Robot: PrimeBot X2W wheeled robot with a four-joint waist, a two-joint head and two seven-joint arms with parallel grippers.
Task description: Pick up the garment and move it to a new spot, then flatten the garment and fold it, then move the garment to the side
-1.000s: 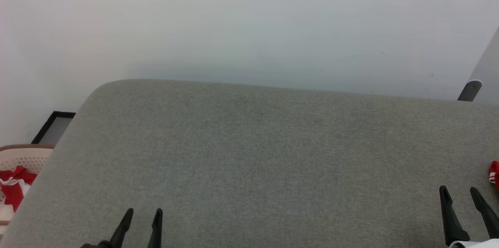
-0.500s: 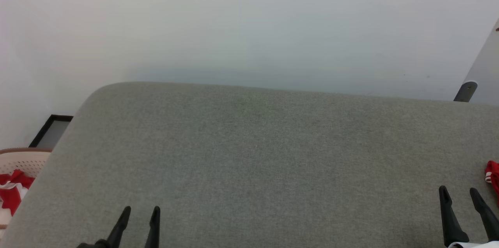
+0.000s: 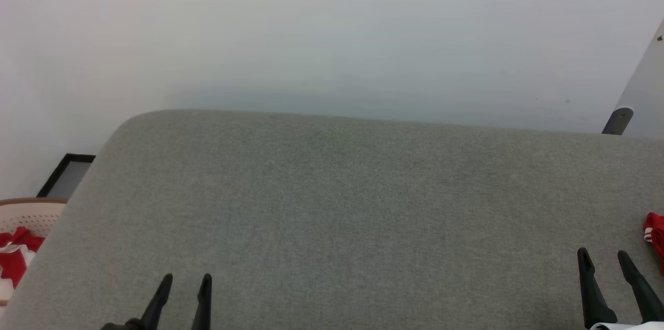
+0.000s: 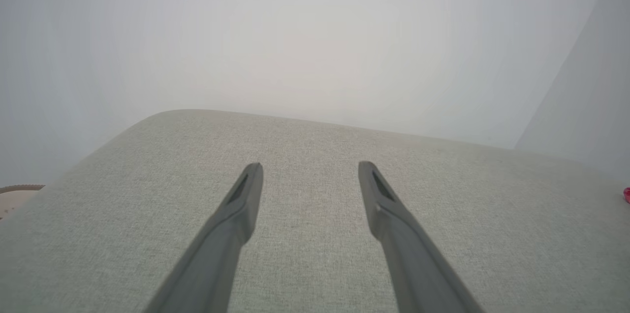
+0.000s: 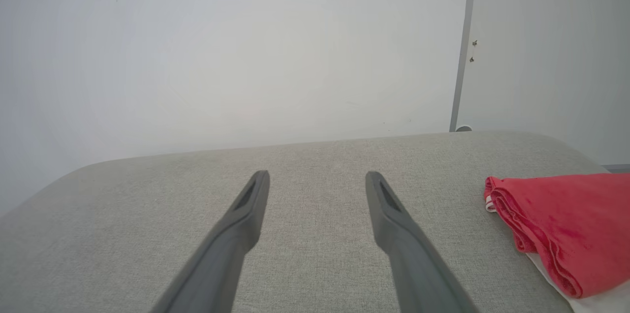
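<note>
Presently, the left end effector and right end effector are spread, empty. The garment is folded right of the latter. Set-aside is judged complete; retraction is required.

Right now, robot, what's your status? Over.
Open and empty: left gripper, right gripper, over the pad. Folded garment at pad's right edge. Far left, basket holding red cloth.

Grey fabric-covered bench, rounded corners, folded red garment lying at its right end
</note>
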